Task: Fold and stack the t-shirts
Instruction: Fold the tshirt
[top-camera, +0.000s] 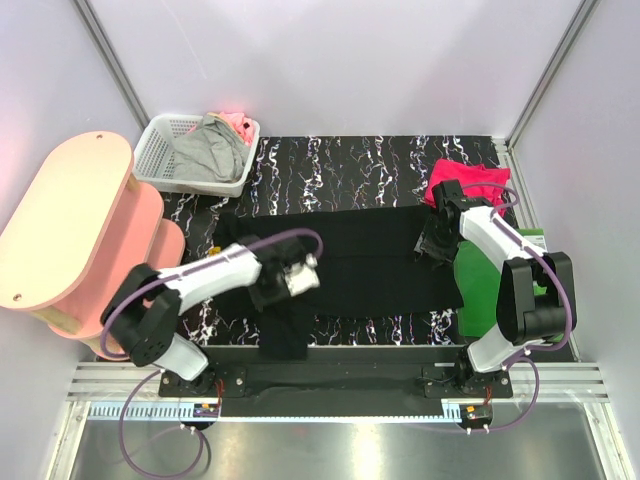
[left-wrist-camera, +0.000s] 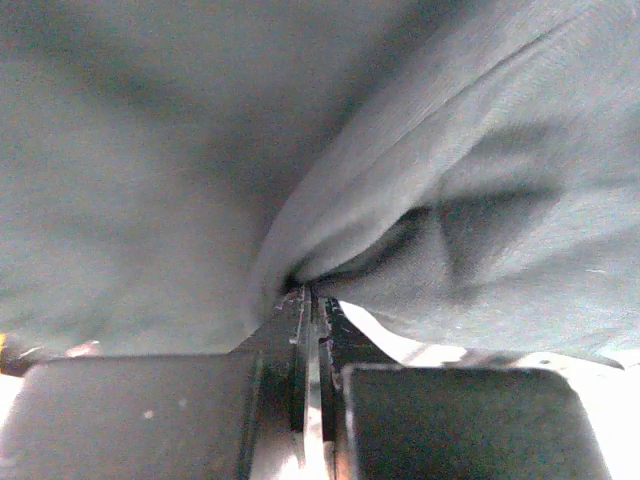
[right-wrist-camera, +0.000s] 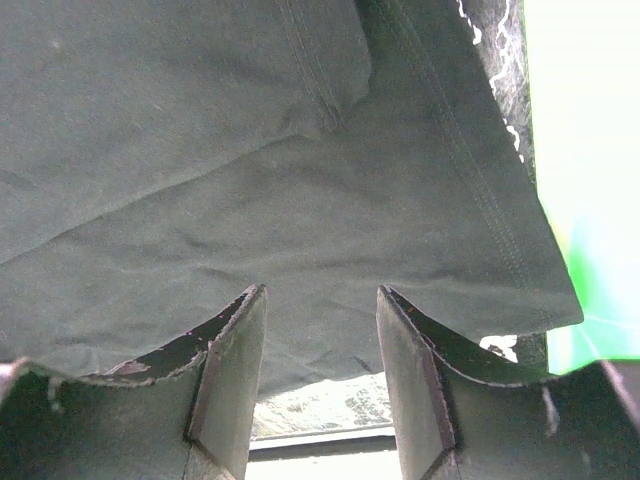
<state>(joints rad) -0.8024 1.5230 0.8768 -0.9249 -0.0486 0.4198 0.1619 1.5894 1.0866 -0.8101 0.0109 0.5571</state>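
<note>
Cloth filled the left wrist view: the left end effector (top-camera: 300, 277) was pinched tight on a raised fold of the black t-shirt (top-camera: 370, 260), its two fingers (left-wrist-camera: 298, 340) pressed together with the fabric bunching up and away from the tips. From above, that grip sat at the shirt's left side. The rest of the garment stretched flat across the marbled tabletop (top-camera: 340, 160) from the left end effector toward the right end effector (top-camera: 432, 245). A dark flap of the same shirt trailed from just beneath the left end effector toward the near edge of the tabletop.

The right end effector stood partly spread, with a clear gap between its fingers (right-wrist-camera: 232, 380), and it gripped nothing. In the right wrist view the shirt's hemmed right edge lay just ahead of the fingertips, and a strip of tabletop showed in the gap between the fingers. Whether the fingertips touched the cloth could not be told.

Beyond the right end effector, close behind it, lay the crimson-pink t-shirt (top-camera: 470, 180) in a loose heap. A green board (top-camera: 478, 290) lay to its outer side, nearer the arm's base. Far beyond the left end effector, a white basket (top-camera: 150, 150) held grey cloth (top-camera: 210, 150), with a pink stand (top-camera: 70, 220) well off to that end effector's outer side.
</note>
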